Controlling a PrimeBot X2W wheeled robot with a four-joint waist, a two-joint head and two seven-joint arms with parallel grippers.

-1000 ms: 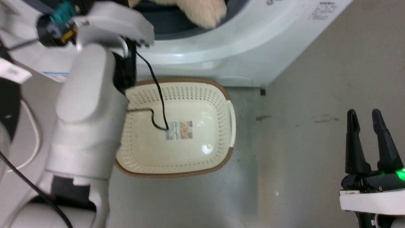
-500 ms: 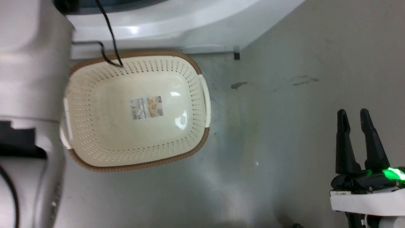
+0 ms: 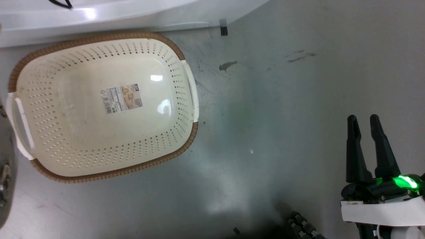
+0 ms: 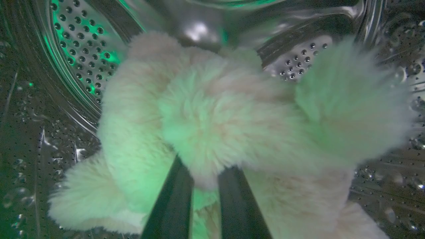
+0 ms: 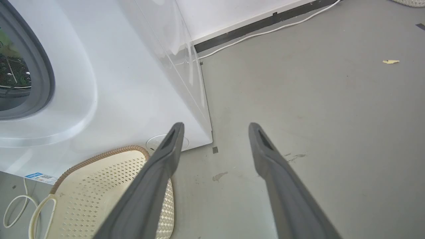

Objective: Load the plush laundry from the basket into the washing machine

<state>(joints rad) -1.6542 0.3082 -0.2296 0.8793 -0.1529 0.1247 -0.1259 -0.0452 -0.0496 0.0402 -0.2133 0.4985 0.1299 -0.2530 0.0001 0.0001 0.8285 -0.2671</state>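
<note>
Two dark fingers of the left gripper pinch a tuft of the plush toy (their tips buried in fur), which bulges just ahead, blurred and green-tinted, inside the steel drum of the washing machine, while the right gripper hangs spread above the floor, well apart from the basket.

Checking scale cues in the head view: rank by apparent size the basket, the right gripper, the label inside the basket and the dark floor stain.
1. basket
2. right gripper, likely nearer the camera, so its apparent size is unsure
3. label
4. stain
</note>
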